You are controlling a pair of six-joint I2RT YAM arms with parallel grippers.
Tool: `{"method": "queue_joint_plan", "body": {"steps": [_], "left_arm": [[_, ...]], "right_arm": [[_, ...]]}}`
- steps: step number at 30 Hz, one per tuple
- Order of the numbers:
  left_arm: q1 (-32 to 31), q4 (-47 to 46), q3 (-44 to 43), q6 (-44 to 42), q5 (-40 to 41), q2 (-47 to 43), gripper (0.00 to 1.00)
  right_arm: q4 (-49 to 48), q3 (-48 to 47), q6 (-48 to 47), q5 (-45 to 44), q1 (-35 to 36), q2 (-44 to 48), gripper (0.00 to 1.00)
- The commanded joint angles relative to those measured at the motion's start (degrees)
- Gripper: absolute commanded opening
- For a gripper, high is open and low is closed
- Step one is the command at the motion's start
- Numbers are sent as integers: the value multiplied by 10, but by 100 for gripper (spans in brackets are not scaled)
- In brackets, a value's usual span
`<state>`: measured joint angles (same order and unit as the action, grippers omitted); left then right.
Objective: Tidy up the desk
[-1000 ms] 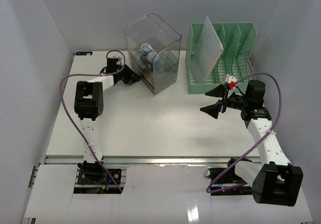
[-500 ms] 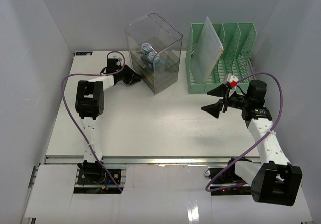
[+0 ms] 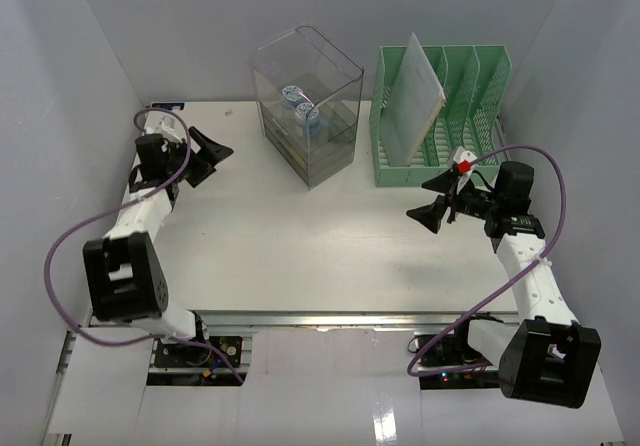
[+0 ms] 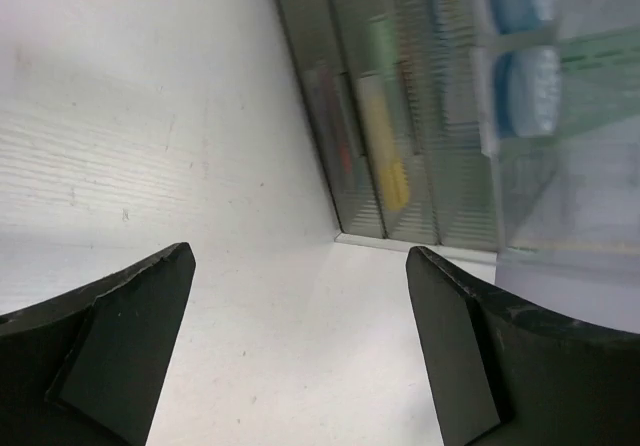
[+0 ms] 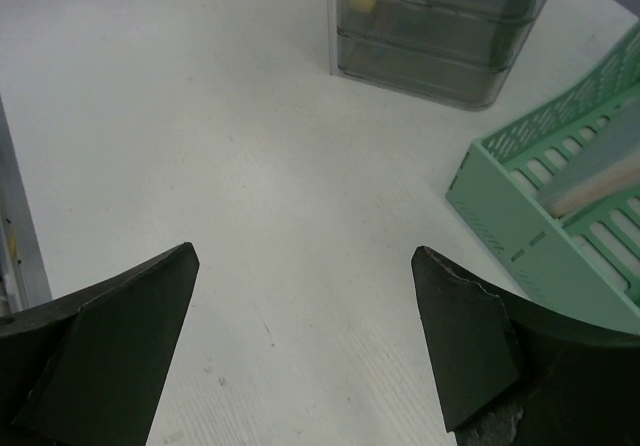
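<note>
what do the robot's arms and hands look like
Left arm and right arm are white links with black joints, each trailing a purple cable. Left hand and right hand have black wedge-shaped fingers; a red tab marks the right.

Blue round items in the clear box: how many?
2. The rear blue item and the front blue item sit next to each other in the upper part of the clear box. More may be hidden behind its ribbed walls.
</note>
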<state>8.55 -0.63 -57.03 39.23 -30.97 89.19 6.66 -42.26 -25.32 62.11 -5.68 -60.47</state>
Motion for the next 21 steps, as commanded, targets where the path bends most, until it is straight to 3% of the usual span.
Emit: {"method": "queue_joint_plan", "body": {"steps": [1, 7, 11, 21], "left_arm": [[7, -1, 92, -101, -43, -189, 98], [8, 3, 215, -134, -91, -412, 98], [8, 61, 256, -167, -112, -524, 98], [-6, 152, 239, -215, -125, -598, 98]], "right_arm": [[73, -33, -43, -85, -4, 17, 92], [136, -62, -20, -189, -5, 81, 90], [153, -53, 29, -260, -5, 123, 90], [155, 0, 119, -337, -5, 193, 90]]}}
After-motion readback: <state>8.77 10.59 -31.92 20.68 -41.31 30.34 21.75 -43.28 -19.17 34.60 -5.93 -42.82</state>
